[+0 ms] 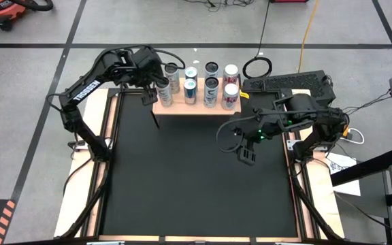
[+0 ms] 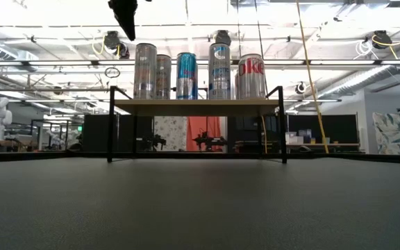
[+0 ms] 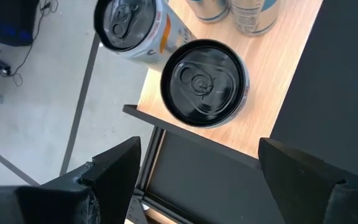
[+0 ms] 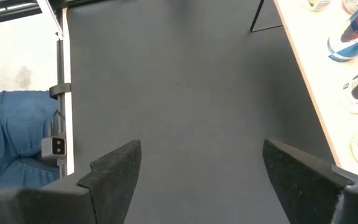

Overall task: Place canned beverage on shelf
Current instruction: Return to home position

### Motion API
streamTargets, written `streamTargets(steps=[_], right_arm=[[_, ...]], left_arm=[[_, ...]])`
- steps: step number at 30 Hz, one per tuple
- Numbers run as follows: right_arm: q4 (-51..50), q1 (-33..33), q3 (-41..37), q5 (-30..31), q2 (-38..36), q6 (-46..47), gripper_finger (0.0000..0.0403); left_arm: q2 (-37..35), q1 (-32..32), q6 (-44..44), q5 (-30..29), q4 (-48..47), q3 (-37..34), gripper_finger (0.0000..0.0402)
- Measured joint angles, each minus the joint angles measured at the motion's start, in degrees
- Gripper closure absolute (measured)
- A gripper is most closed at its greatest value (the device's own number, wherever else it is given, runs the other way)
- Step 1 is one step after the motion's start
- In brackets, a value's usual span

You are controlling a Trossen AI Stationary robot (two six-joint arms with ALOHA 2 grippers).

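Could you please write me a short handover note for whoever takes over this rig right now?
Left gripper: open and empty, above the black-topped can at the left end of the shelf.
Right gripper: open and empty, over the black mat in front of the shelf's right end.
Other cans: upright in two rows on the shelf; none shows on the mat.
Done: placing looks complete.
Left: bring both arms home, lifting the left one clear of the cans first.

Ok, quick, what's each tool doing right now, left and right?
Left tool: open, empty, by the shelf.
Right tool: open, empty, over the mat.
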Motion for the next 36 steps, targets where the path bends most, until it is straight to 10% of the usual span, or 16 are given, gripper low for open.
streamTargets(steps=[11,36], right_arm=[[0.0,2.5,0.0,0.1,0.0,0.1,0.0085],[0.0,5.1,0.0,4.7,0.0,6.2,0.0085]], left_arm=[[-1.0,0.0,0.3,-2.4,0.0,0.0,0.0103],[-0.9,1.6,-4.6,-10.6,0.6,-9.3,0.0352]])
